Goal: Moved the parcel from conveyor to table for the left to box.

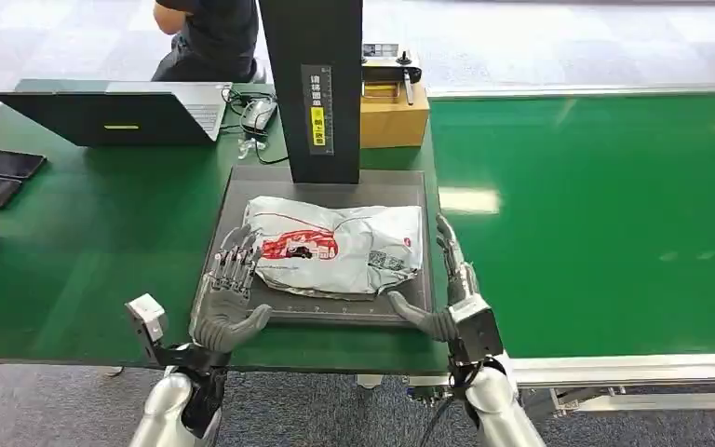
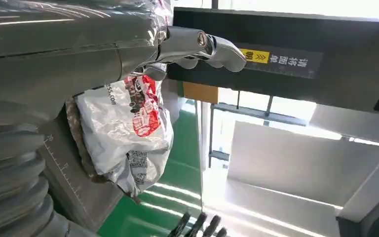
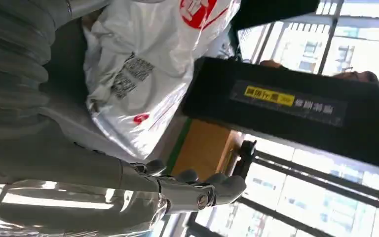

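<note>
Parcel (image 1: 335, 247) lies flat on the dark tray (image 1: 242, 200) at frame centre, below the black scanner column (image 1: 315, 84), off the conveyor (image 1: 596, 205) at right, so the move looks done. Left hand (image 1: 228, 298) sits at the parcel's left edge, fingers spread, grasping nothing; right hand (image 1: 447, 289) stands just beside the right edge, also released. Likely flanking it to square it up, with the printed side facing up.
</note>
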### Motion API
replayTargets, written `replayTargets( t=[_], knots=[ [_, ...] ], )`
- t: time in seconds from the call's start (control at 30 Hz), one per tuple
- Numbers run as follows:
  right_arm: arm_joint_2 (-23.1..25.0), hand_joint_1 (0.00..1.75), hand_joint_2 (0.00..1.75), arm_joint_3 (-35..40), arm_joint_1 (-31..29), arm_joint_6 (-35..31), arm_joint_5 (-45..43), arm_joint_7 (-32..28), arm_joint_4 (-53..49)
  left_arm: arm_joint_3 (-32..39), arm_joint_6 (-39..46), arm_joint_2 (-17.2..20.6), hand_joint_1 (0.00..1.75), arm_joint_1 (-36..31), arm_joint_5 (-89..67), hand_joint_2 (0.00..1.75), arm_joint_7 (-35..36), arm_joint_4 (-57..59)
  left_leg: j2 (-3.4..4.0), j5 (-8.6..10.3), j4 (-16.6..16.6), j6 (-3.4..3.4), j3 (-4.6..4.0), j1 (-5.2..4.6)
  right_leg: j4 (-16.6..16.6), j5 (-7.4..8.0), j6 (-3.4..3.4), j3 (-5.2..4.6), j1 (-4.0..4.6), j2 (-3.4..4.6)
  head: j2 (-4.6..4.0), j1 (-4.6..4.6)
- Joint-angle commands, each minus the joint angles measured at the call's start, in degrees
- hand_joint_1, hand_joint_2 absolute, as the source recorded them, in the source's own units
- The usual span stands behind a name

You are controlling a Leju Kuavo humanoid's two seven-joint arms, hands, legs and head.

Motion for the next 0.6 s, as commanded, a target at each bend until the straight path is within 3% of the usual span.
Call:
replayTargets(
  t=[0.03,0.6],
  knots=[
    [2.3,0.0,1.75,-6.2,5.4,2.1,2.3,0.9,-6.4,0.1,-1.0,-1.1,0.0,-0.2,-3.0,1.75,-0.1,-2.5,-0.13,-0.01,0.0,-0.16,0.06,0.04,0.0,-0.04,0.07,0.08,0.01,-0.07,0.0,0.02],
    [4.1,0.0,1.75,-11.0,7.5,7.3,1.7,2.7,-8.3,-0.9,-0.2,-1.4,0.0,-1.2,-8.5,1.75,0.3,-2.6,-0.12,0.0,-0.1,-0.2,0.15,0.05,-0.1,-0.03,0.08,0.17,0.02,-0.06,0.0,0.0]
  ],
)
